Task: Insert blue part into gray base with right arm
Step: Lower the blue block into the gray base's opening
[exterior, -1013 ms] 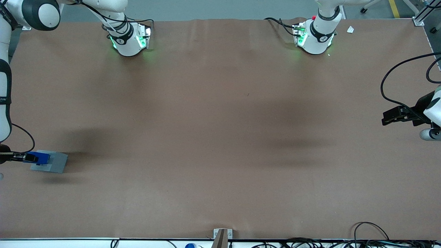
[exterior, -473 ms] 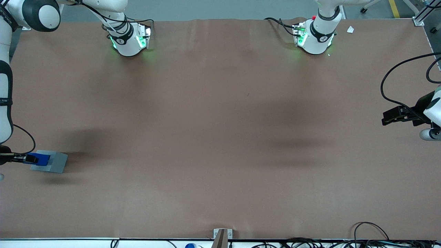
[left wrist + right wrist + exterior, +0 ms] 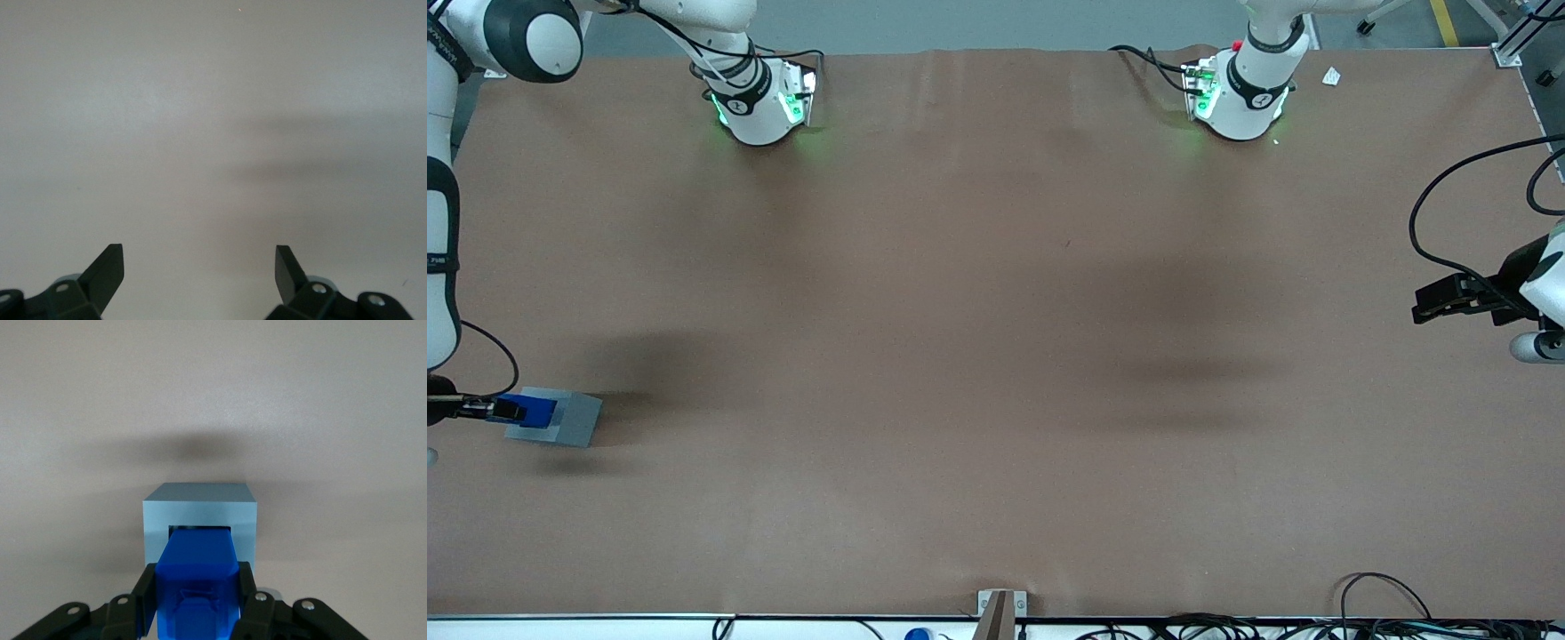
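Gripper (image 3: 509, 410): sits a little lower toward the base (image 3: 569, 418) than a second ago, fingers clamped on the part.
Part (image 3: 537, 412): sunk slightly deeper over the base's recess, its lower end now at the opening.

Gray base (image 3: 560, 420) (image 3: 199, 515): sitting at the working arm's end of the brown table (image 3: 996, 356), its recess being filled from above by the blue part (image 3: 535, 410) (image 3: 197, 570), which the gripper (image 3: 505, 410) (image 3: 197, 603) is clamping between closed fingers, so the approach from over the base is taken up. Bare tabletop is lying all around the base, both nearer the front camera and toward the parked arm's end. The right arm (image 3: 440, 222) is hanging above the table edge just beside the base.
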Controlling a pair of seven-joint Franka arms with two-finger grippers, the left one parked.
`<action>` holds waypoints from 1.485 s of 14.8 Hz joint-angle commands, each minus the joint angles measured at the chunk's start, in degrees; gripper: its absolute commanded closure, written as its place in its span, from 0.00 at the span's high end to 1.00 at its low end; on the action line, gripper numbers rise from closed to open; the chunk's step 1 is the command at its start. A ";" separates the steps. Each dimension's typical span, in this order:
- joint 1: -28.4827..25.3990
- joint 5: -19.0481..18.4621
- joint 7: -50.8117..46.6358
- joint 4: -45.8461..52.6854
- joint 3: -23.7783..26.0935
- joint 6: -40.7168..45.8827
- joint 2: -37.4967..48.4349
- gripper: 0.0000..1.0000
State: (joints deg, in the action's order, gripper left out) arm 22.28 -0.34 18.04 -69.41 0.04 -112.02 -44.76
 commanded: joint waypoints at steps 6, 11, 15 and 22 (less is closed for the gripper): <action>0.84 -0.19 -0.02 1.03 0.93 -3.56 -1.82 0.00; 0.40 -0.19 -0.11 0.68 0.93 -4.09 -1.91 0.83; 0.48 -0.01 -0.11 0.68 0.93 -4.09 -1.82 1.00; -3.11 0.34 -3.97 1.21 1.46 6.81 7.29 1.00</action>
State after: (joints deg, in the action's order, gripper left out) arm 20.85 -0.22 16.46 -66.67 1.41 -107.90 -43.65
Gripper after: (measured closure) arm 0.000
